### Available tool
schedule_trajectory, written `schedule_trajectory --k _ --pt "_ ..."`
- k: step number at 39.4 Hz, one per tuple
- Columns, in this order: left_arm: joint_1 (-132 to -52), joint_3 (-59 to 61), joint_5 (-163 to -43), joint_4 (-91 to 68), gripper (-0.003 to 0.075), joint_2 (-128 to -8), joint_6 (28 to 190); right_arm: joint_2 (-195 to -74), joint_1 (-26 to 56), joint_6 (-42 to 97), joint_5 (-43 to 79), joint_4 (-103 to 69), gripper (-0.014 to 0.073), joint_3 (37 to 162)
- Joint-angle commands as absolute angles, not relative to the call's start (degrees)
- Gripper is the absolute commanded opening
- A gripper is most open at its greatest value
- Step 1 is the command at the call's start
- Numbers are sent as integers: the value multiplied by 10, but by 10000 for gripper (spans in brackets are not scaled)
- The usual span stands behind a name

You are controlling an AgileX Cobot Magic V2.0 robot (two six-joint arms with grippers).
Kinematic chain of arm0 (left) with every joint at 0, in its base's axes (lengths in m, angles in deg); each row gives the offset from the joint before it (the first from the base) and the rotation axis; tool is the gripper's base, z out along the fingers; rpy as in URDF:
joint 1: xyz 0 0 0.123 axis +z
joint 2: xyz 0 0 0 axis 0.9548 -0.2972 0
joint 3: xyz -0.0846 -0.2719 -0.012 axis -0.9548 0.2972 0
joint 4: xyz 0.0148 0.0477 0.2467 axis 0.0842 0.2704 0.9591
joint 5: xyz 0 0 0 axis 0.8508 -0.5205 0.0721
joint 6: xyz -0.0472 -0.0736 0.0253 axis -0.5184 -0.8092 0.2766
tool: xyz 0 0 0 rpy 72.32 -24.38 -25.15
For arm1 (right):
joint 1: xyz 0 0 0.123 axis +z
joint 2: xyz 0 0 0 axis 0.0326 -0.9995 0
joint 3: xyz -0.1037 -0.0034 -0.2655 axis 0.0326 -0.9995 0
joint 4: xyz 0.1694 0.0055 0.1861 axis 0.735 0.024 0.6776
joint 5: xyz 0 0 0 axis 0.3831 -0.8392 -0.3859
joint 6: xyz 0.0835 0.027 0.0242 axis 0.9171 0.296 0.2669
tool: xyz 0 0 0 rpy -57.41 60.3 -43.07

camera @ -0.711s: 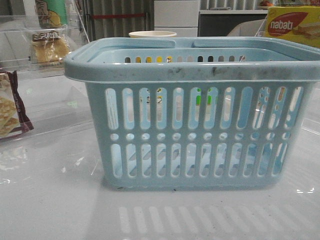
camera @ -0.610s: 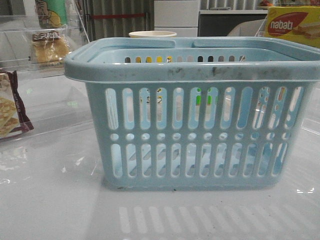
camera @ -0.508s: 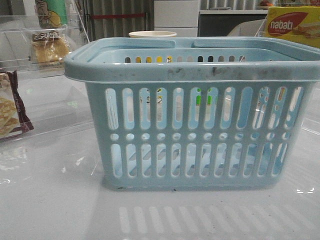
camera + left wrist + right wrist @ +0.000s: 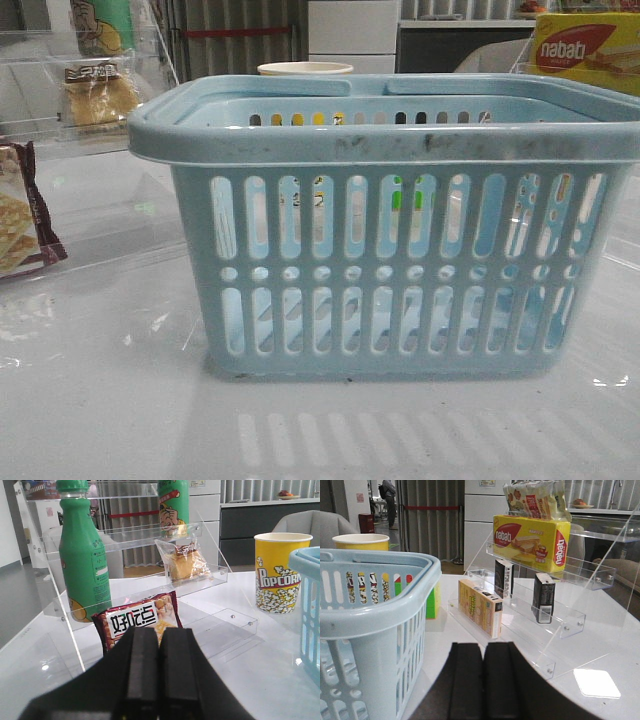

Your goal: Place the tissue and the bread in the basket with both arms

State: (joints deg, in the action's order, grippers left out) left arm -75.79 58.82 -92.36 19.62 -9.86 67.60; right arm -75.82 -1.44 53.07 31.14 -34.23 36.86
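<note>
**Both hands empty, basket between them**

The left hand (image 4: 150, 675) has its fingers pressed together on nothing. Just ahead of it lies a maroon cracker bag (image 4: 137, 622); beyond that, the wrapped bread (image 4: 185, 562) leans on a clear acrylic shelf (image 4: 200, 577) beside a green bottle (image 4: 82, 560).

The right hand (image 4: 481, 680) is likewise pressed together and empty. The blue basket (image 4: 375, 615) stands on the bench (image 4: 110, 390) beside it (popcorn cup (image 4: 361, 541) behind). Ahead, two black tissue packs (image 4: 543, 597) stand on a stepped rack below the nabati box (image 4: 532, 536).
</note>
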Motion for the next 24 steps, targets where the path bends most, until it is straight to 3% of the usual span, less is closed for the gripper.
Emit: schedule_trajectory --k 1,14,24 --pt "-761 587 -873 195 94 -88 675 -748 -16 529 366 -346 56 371" --pt "-761 572 -824 184 95 -88 670 -748 -15 529 402 -346 56 383" --pt "-761 432 -898 166 95 -104 670 -757 -15 529 300 -347 56 531"
